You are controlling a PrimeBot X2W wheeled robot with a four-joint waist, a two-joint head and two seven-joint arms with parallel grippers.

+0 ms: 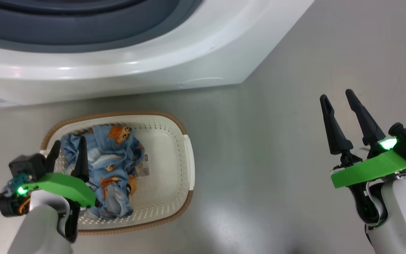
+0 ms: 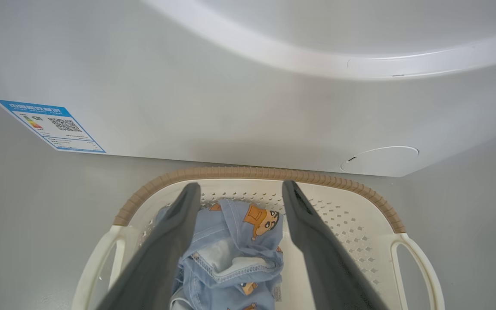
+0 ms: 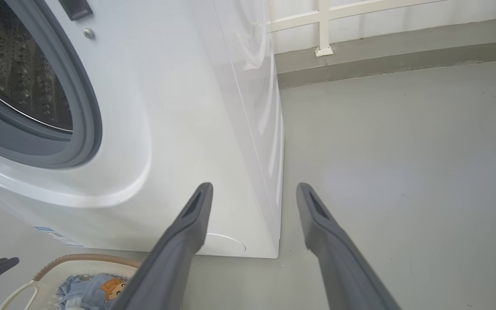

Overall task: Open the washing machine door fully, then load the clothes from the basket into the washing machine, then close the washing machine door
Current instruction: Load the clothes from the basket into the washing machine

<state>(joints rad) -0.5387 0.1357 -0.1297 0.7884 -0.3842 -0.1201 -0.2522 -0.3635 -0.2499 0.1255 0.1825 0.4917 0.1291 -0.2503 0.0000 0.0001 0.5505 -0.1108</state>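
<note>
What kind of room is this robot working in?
Probably a laundry corner or utility area: a white front-loading washing machine stands on a grey floor, with a basket of clothes in front of it.

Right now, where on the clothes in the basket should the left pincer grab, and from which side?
Probably the bunched fold at the middle of the clothes, coming down from above with the open left pincer. The bundle lies loose and heaped, and the basket walls block a sideways approach.
</note>
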